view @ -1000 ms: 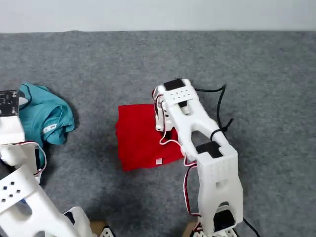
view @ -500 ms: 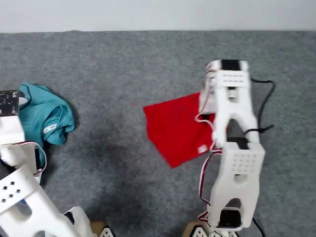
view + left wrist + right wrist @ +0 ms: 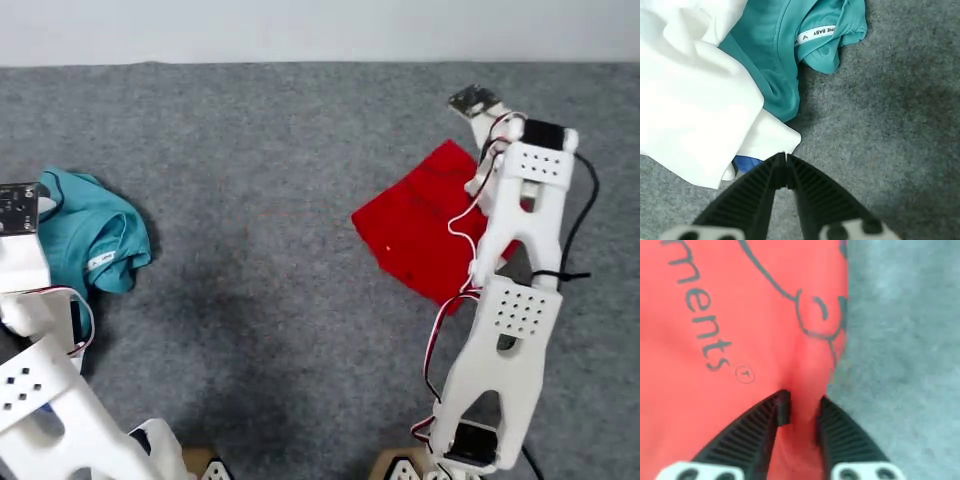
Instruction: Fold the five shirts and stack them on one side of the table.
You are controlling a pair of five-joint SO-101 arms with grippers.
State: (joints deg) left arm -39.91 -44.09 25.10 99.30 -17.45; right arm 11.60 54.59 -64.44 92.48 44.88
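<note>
A folded red shirt [image 3: 420, 235] lies flat on the right part of the grey table, turned at an angle. My right arm [image 3: 515, 260] stretches over its right edge. In the right wrist view my right gripper [image 3: 801, 407] is slightly open over the red shirt [image 3: 730, 320] near its edge. At the far left a crumpled teal shirt [image 3: 92, 235] lies beside my left arm [image 3: 30, 300]. My left gripper [image 3: 786, 167] is shut with nothing in it, hovering well above the carpet at the edge of a white shirt [image 3: 690, 100] that overlaps the teal shirt [image 3: 775, 55].
A bit of blue fabric [image 3: 745, 163] peeks from under the white shirt. The grey carpeted table [image 3: 260, 330] is bare across its middle and front. A pale wall runs along the table's far edge.
My right arm has swung from the table's middle to the right, dragging the red shirt with it and turning it. The left arm and teal shirt have stayed put.
</note>
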